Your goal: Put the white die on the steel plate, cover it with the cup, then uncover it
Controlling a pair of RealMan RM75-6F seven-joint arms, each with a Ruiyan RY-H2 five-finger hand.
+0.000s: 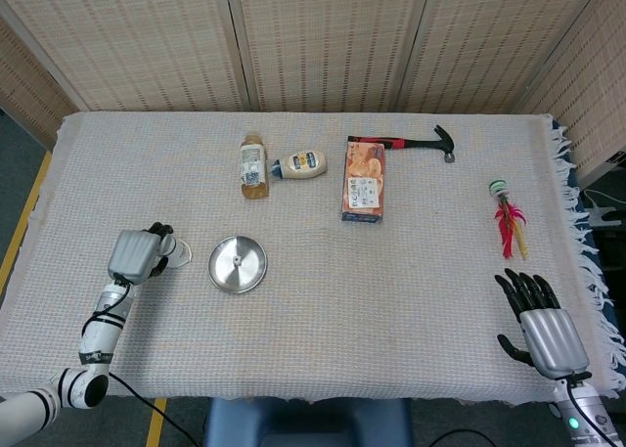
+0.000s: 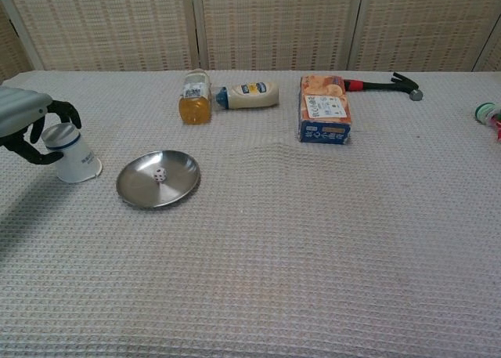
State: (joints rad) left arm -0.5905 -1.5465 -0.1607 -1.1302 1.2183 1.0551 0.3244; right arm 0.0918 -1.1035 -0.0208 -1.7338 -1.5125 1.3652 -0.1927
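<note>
Looking across from my end, nearest me on the right is my right hand (image 1: 541,326), held palm down above the near right corner of the table (image 1: 411,300), fingers spread and holding nothing. On the near left, my left hand (image 1: 136,253) has its dark fingers (image 2: 61,112) curled around the upper part of the upside-down white cup (image 2: 72,152), which stands on the cloth, tilted a little. Just right of the cup sits the steel plate (image 2: 177,186), apart from it, with the white die (image 2: 159,175) lying near its centre. Farther back, past the middle of the table, an orange snack box (image 2: 323,108) lies flat. Left of it a white squeeze bottle (image 2: 249,95) lies on its side, and beside that an amber bottle (image 2: 195,97). Behind the box a hammer with a red handle (image 2: 384,84) lies flat. Along the right edge lies a small red and green feathered toy (image 1: 508,218)
</note>
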